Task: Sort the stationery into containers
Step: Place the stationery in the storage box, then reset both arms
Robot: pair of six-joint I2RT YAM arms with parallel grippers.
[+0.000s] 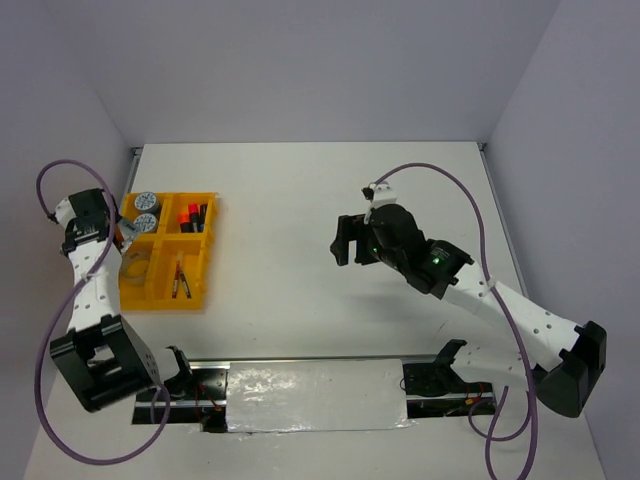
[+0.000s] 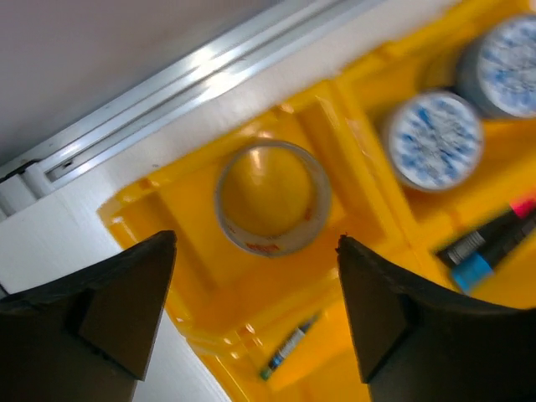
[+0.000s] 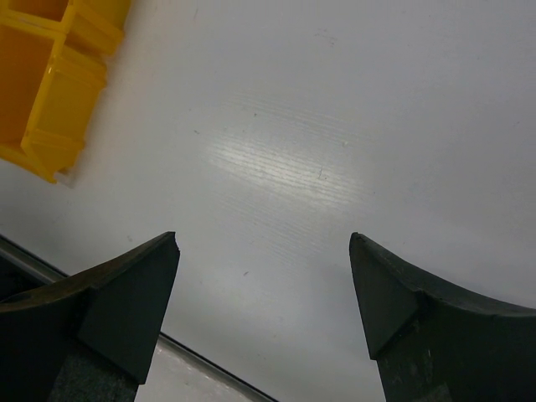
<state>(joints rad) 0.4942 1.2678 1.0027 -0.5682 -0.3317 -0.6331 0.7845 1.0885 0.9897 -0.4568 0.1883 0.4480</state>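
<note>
The yellow-orange tray (image 1: 210,232) lies at the table's left. Its far-left compartment holds two blue-white patterned rolls (image 1: 146,211) (image 2: 433,140). Black-bodied markers (image 1: 192,217) (image 2: 490,243) fill the far-right one. The silvery tape ring (image 1: 135,265) (image 2: 272,197) lies flat in the near-left compartment, and the thin pens (image 1: 180,278) (image 2: 289,347) lie in the near-right one. My left gripper (image 1: 124,236) (image 2: 256,243) hangs open just above the tape ring, holding nothing. My right gripper (image 1: 346,240) (image 3: 264,239) is open and empty above bare table at the centre.
A metal rail (image 2: 209,67) runs along the table's left edge beside the tray. A corner of the tray (image 3: 50,84) shows in the right wrist view. A shiny strip (image 1: 315,395) lies at the near edge between the arm bases.
</note>
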